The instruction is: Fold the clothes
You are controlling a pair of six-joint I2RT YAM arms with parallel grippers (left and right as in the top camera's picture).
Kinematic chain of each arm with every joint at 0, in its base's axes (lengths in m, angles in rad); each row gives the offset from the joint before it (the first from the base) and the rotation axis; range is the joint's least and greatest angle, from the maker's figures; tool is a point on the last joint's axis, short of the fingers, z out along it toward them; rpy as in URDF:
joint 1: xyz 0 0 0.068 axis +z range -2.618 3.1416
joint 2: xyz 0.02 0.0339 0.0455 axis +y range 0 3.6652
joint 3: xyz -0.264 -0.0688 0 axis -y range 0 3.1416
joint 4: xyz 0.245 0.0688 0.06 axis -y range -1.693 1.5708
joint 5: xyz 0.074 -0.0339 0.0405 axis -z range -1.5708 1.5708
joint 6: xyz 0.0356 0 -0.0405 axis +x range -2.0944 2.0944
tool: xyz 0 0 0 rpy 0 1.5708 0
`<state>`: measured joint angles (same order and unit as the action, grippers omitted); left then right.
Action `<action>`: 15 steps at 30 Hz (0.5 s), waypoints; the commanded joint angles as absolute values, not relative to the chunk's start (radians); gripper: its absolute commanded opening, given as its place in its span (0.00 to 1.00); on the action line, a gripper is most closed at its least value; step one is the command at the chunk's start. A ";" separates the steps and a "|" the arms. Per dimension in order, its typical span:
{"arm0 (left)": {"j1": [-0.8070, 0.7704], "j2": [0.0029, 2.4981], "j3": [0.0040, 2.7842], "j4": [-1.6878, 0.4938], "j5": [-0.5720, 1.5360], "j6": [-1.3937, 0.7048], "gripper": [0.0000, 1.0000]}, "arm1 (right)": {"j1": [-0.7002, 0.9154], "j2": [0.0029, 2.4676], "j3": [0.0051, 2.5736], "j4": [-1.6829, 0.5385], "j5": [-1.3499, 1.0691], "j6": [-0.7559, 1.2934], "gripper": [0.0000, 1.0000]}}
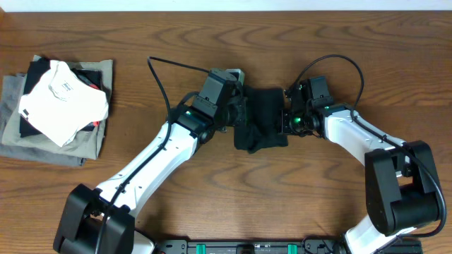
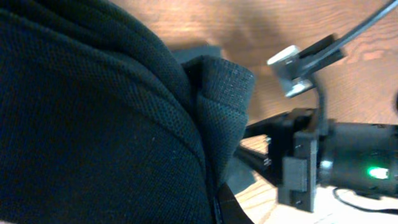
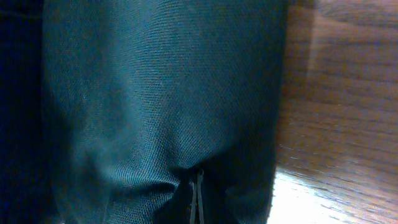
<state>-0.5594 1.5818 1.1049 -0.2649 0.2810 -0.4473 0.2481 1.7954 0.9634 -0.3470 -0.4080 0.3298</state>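
Observation:
The clothes (image 1: 263, 120), a black T-shirt, lie bunched into a narrow strip in the middle of the table between my two arms. My left gripper (image 1: 239, 116) is at the strip's left edge, shut on the fabric. In the left wrist view the black cloth (image 2: 93, 124) fills most of the frame and hides the jaws. My right gripper (image 1: 284, 118) is at the strip's right edge. In the right wrist view its thin fingertips (image 3: 196, 186) are pressed together with a fold of the shirt (image 3: 155, 93) pinched between them.
A pile of folded garments sits at the table's left end, a white one (image 1: 63, 99) on top of a grey-olive one (image 1: 42, 144). The right arm's wrist with its green light (image 2: 373, 171) shows close by in the left wrist view. Bare wood table (image 1: 318, 190) surrounds the shirt.

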 commanded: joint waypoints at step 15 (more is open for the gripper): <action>-0.580 1.732 1.121 -0.167 0.275 -0.438 0.13 | 0.267 1.819 0.954 -0.356 -0.430 0.370 0.01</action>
<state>-0.5781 1.7161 1.1046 -0.1864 0.2813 -0.4442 0.2481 1.7981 0.9634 -0.3473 -0.4187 0.3565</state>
